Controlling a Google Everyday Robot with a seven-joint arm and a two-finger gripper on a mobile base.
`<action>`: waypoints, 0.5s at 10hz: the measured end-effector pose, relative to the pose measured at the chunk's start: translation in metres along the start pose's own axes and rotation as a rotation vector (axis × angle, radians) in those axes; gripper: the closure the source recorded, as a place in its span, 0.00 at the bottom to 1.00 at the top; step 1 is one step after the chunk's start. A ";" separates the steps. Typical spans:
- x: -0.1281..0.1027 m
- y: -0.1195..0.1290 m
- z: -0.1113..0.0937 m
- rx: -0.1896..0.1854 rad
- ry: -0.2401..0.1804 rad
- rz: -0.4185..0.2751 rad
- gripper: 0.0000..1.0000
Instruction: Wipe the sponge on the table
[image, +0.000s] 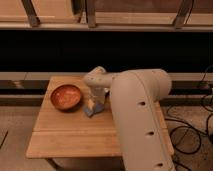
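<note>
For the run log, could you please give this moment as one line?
task: wipe | gripper: down at sponge | sponge: on table, near bowl

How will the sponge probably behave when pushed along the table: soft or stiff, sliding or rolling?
The sponge looks small and flat, so it is probably light and soft, and may bend under the gripper, which is right over it. Being flat, it should slide or drag on the table, not roll.

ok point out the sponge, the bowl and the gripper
sponge (92, 111): camera view, on its blue lower-left corner
bowl (65, 96): camera view, on the middle of its orange inside
gripper (95, 102): camera view, on its tip, down at the sponge, right of the bowl
</note>
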 end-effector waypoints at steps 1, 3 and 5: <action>-0.008 0.018 0.000 -0.021 -0.008 -0.027 1.00; -0.007 0.067 0.001 -0.085 -0.006 -0.075 1.00; 0.021 0.100 0.005 -0.125 0.049 -0.085 1.00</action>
